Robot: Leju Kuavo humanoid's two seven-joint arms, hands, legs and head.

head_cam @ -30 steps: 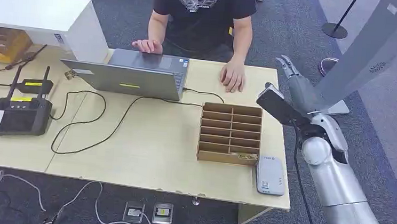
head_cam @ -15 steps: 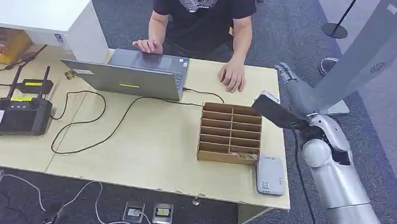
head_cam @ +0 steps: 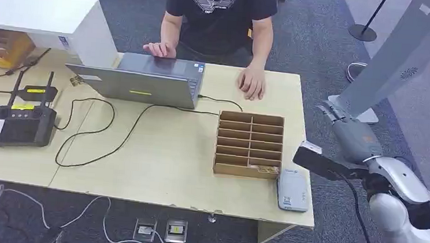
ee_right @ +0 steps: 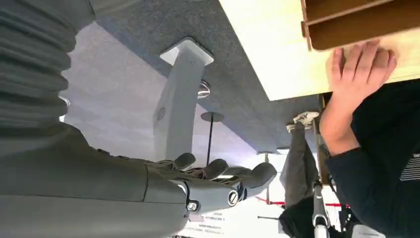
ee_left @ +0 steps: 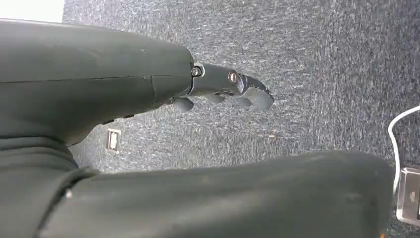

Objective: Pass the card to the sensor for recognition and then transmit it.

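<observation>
The grey card sensor (head_cam: 292,190) lies flat at the table's front right corner, beside a cardboard slot organizer (head_cam: 249,144). A small pale item sits in the organizer's front right slot (head_cam: 264,169); I cannot tell if it is the card. My right hand (head_cam: 348,132) hovers off the table's right edge, a little beyond the sensor, fingers stretched out and holding nothing. The right wrist view shows the same right hand (ee_right: 218,178) with bare fingers. My left hand (ee_left: 228,89) hangs over the grey carpet, holding nothing.
A person sits at the far side, one hand (head_cam: 252,82) flat on the table, the other on a laptop (head_cam: 146,81). A black controller (head_cam: 20,125) and cables lie at the left. A pale slanted post (head_cam: 391,60) rises beyond my right arm.
My right arm has drawn back and down along the table's right edge, from level with the organizer's far end to beside the sensor. The person has not moved.
</observation>
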